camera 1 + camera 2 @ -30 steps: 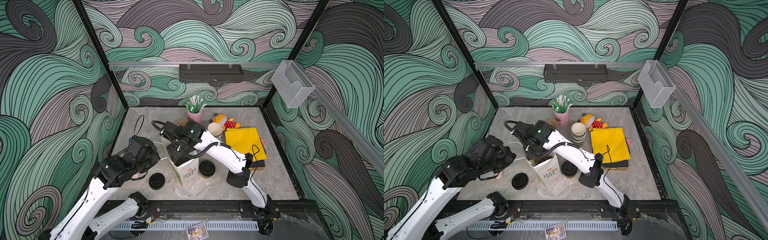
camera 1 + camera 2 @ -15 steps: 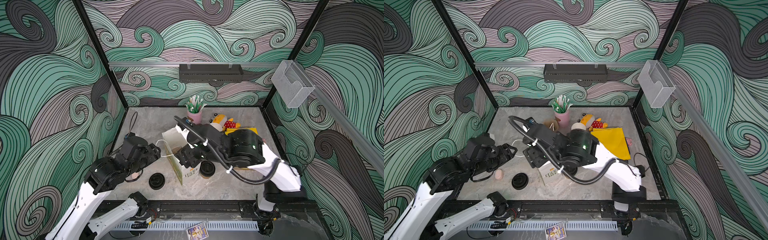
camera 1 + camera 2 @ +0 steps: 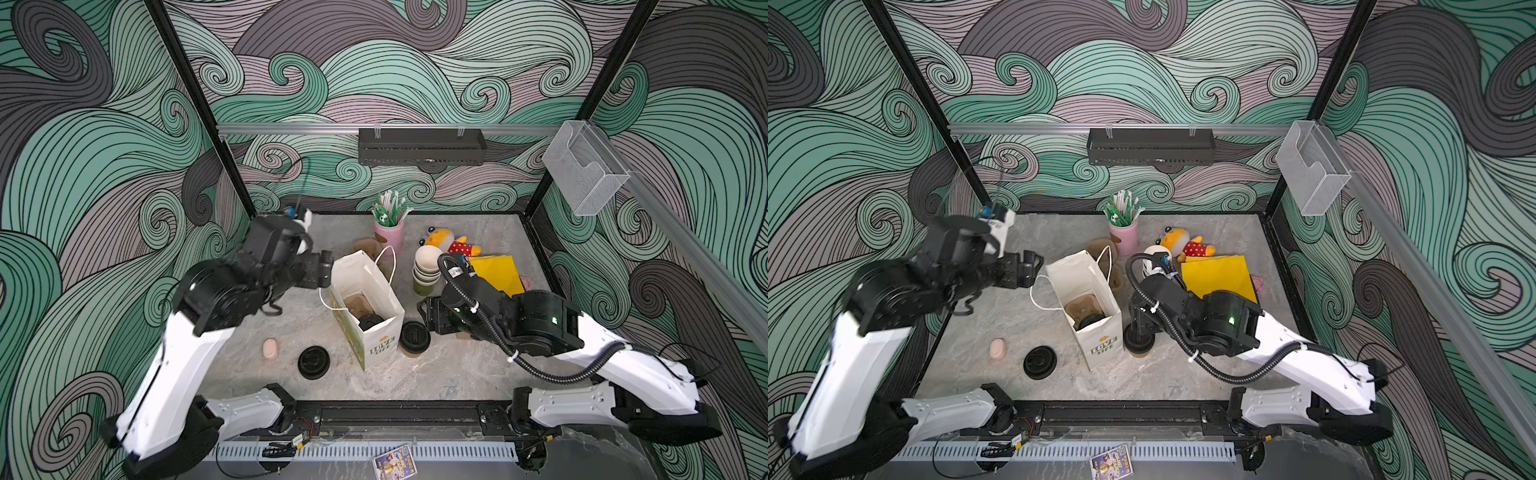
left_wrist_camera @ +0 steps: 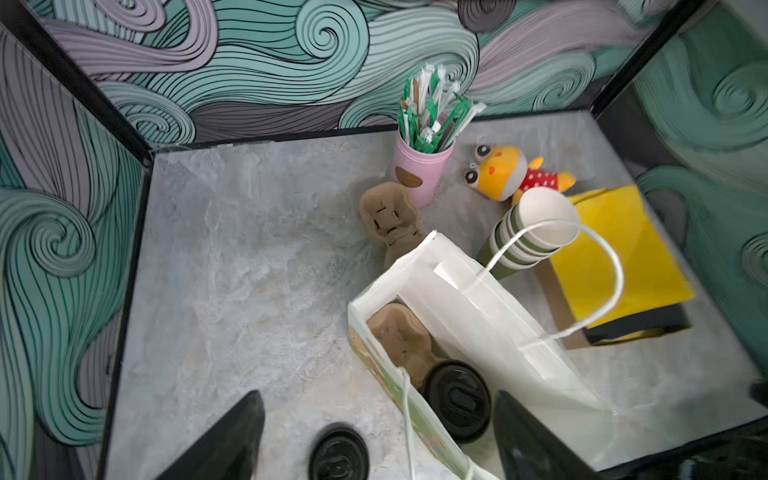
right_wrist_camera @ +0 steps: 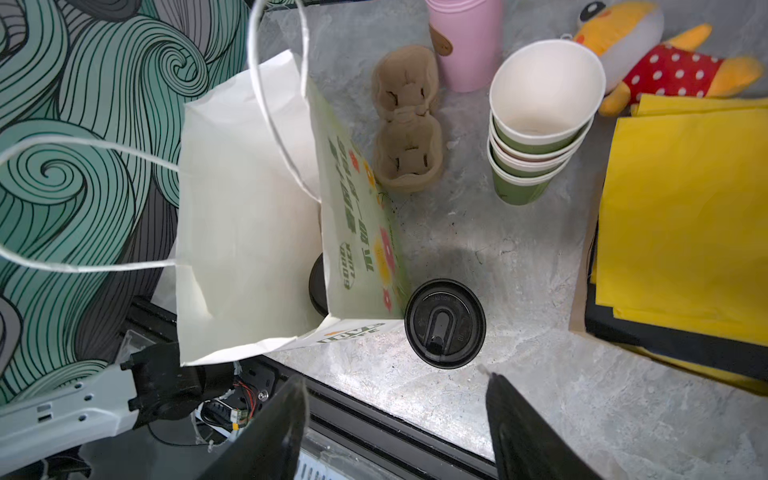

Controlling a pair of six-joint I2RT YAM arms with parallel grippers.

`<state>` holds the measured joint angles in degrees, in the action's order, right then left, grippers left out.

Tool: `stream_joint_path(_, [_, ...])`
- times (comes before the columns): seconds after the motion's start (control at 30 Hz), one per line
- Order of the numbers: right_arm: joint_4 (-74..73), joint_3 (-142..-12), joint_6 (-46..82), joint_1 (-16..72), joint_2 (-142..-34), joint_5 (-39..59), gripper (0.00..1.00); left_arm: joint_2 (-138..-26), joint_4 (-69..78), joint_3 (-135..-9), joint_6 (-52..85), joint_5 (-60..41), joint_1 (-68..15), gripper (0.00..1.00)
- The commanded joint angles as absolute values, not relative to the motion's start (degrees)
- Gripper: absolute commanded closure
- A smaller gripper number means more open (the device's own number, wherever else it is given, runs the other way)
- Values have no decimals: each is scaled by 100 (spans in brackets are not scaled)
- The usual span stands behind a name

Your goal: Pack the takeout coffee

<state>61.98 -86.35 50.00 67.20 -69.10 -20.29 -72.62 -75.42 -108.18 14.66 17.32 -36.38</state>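
Wide view first: the grey tabletop (image 3: pixel 457 374) is crowded, and your two arms bracket the action. The left gripper (image 3: pixel 325 270) hangs at 10 o'clock of the white paper bag (image 3: pixel 361 274), jaws spread and empty. It's well above the rim, not touching it. The right gripper (image 5: pixel 392 399) hangs high at 3 o'clock of the bag, jaws spread too, nothing between them. The bag stands upright mid-table, mouth open, one handle loop drooping toward 9 o'clock. Down inside, the cardboard carrier (image 4: pixel 399 336) lies along the bottom, and a black-lidded cup (image 4: pixel 457 399) seems seated at its 6 o'clock end. Only the lid shows, so no call on that cup's colour. The 12 o'clock pocket looks free. The brown lidded cup (image 3: pixel 414 337) stands on the tabletop at 4 o'clock of the bag, right against its side wall, and the right wrist view shows it just ahead of the jaws. A loose black lid (image 3: pixel 313 362) lies at 7 o'clock, not your concern. I read this as halfway: one coffee packed, one to go. Your next move, I'd say, is to close the right jaws around the brown cup below its lid, lift straight above the rim, then lower into the free pocket. Mind the handle loops and that thin wall; the left jaws could steady the rim.
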Motion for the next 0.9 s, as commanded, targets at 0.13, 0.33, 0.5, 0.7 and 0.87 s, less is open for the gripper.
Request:
stream_joint_path(0.13, [5901, -8746, 5116, 6550, -7068, -1308, 28, -8919, -8155, -11805, -687, 1390, -3582, 12])
stream_joint_path(0.33, [5924, -8892, 4977, 6311, -7263, -1065, 27, -9346, -8057, -11674, -874, 1500, -3368, 13])
stream_joint_path(0.5, [5921, -8895, 4932, 6246, -7355, -951, 26, -9462, -7950, -11373, -1098, 1400, -3086, 20])
stream_joint_path(0.7, [5924, -8921, 4869, 6114, -7393, -835, 27, -9503, -7676, -11159, -1396, 395, -2707, 33])
stream_joint_path(0.87, [5923, -8903, 4931, 6088, -7374, -871, 28, -9531, -7595, -10970, -1509, -265, -2603, 48])
